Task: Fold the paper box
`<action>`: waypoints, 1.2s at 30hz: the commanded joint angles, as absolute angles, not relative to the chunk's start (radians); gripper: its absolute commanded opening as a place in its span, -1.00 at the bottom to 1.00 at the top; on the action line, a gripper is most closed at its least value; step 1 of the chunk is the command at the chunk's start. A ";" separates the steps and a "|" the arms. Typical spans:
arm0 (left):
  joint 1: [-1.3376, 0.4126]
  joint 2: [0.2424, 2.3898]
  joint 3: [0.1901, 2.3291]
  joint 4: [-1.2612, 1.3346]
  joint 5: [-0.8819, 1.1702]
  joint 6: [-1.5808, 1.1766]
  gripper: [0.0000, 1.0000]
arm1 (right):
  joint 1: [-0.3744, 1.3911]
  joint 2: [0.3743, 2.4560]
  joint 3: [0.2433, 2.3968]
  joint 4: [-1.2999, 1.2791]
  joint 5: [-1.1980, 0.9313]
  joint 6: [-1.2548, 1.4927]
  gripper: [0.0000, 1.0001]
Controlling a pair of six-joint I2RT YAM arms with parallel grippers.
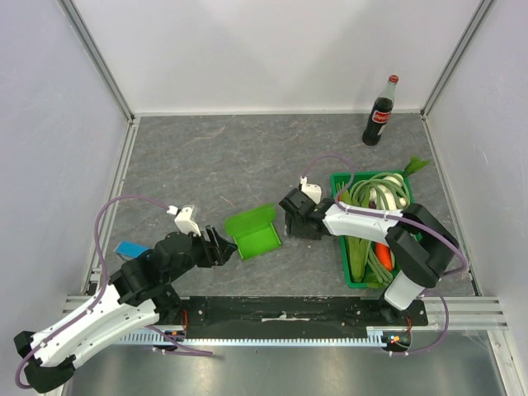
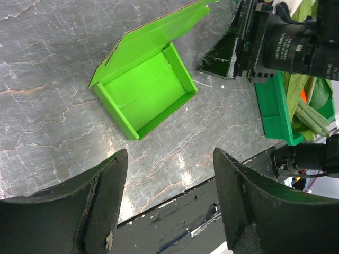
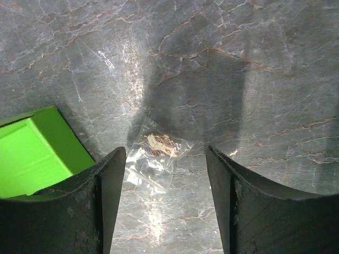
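Left gripper point(image 2: 169, 156): we log its jaws wide apart, with only bare table point(image 2: 47, 116) between them. Right gripper point(image 3: 165, 153): jaws likewise spread, gripping nothing; a small clear bag point(image 3: 156, 151) lies flat on the table between its fingers (contents too blurred to name). Box point(image 1: 254, 233): lime card, tray formed, lid flap raised. It rests on the table between the two grippers, just ahead of the left one and clear of it, and just beside the right one's finger; whether they touch we cannot tell. Crate point(image 1: 337, 183) of vegetables: behind the right gripper, under its arm. Blue block point(image 1: 130, 249): beside the left arm, well behind its gripper. Bottle point(image 1: 379, 111): far beyond the right gripper.
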State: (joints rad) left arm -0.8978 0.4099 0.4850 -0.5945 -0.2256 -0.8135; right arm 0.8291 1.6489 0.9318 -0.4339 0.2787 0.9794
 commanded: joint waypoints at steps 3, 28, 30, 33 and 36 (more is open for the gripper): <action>-0.894 0.379 0.500 -0.568 -0.218 -0.810 0.43 | 0.850 1.729 1.032 -0.517 0.393 1.118 0.39; -0.896 0.371 0.503 -0.589 -0.235 -0.790 0.43 | 0.907 1.658 1.068 -0.585 0.592 0.972 -0.78; -0.894 0.362 0.500 -0.597 -0.258 -0.802 0.43 | 0.910 1.603 1.040 -0.549 0.571 0.899 -0.88; -0.896 0.360 0.488 -0.606 -0.293 -0.833 0.43 | 0.934 1.508 0.985 -0.415 0.475 0.708 -0.94; -0.896 0.386 0.483 -0.638 -0.354 -0.877 0.43 | 0.972 1.441 0.953 -0.266 0.341 0.609 -0.94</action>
